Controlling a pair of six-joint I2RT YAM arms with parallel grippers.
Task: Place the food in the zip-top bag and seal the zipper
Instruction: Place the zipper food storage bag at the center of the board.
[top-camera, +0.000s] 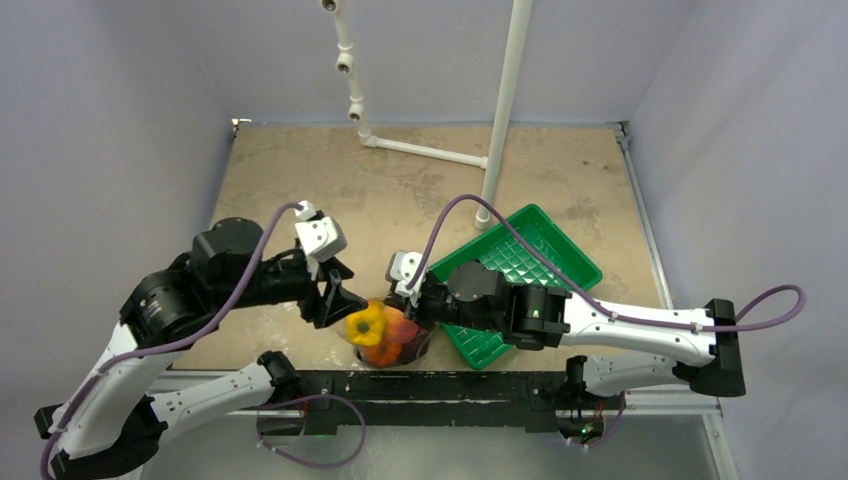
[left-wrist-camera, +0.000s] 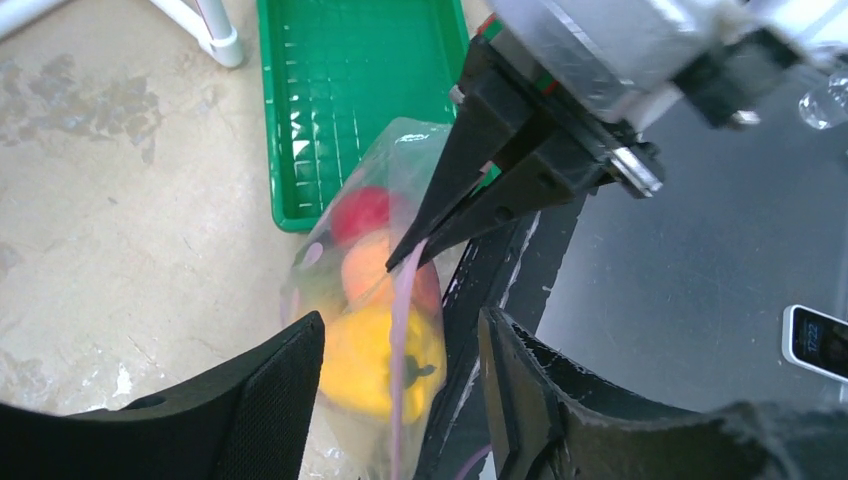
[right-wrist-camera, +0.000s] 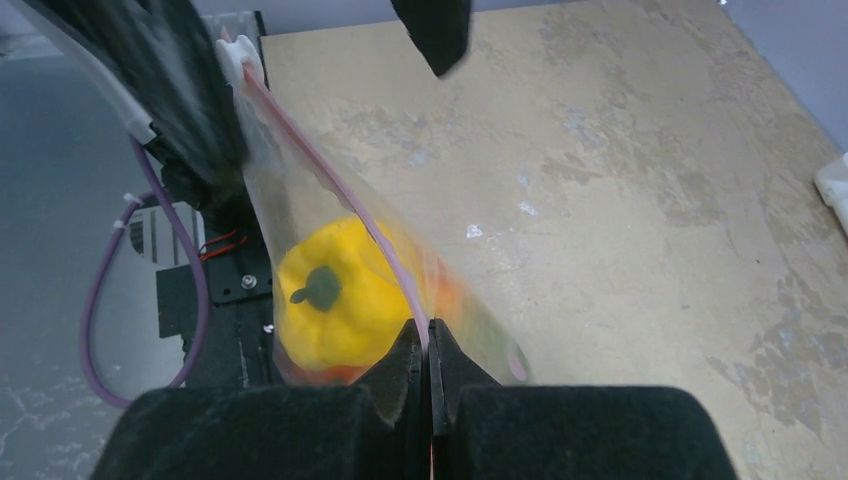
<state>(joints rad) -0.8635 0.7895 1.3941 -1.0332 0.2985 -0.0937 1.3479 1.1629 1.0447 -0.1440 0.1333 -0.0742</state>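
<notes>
Locate zip-top bag (left-wrist-camera: 408, 150) at near edge of desk (top-camera: 300, 180), mid-width, zipper (right-wrist-camera: 340, 190) edge uppermost. Green tray (top-camera: 520, 260) sits just beside bag, on right. Verify food inside bag: yellow pepper (left-wrist-camera: 385, 365), red tomato (left-wrist-camera: 360, 210), orange fruit (left-wrist-camera: 365, 275). Confirm right gripper (right-wrist-camera: 428, 345) clenched on zipper, pink strip pinched between fingertips. Confirm left gripper (left-wrist-camera: 400, 330) released: jaws apart, one finger each side of bag's opposite end.

Between left claw (top-camera: 338, 300) and right claw (top-camera: 411, 303): 1 clear bag (top-camera: 352, 338) showing at least 4 toy foods (left-wrist-camera: 372, 280), including 1 yellow pepper (top-camera: 366, 322), 1 tomato (left-wrist-camera: 360, 212), 1 orange fruit (top-camera: 381, 353). Beside right claw: 1 green tray (top-camera: 530, 250).
</notes>
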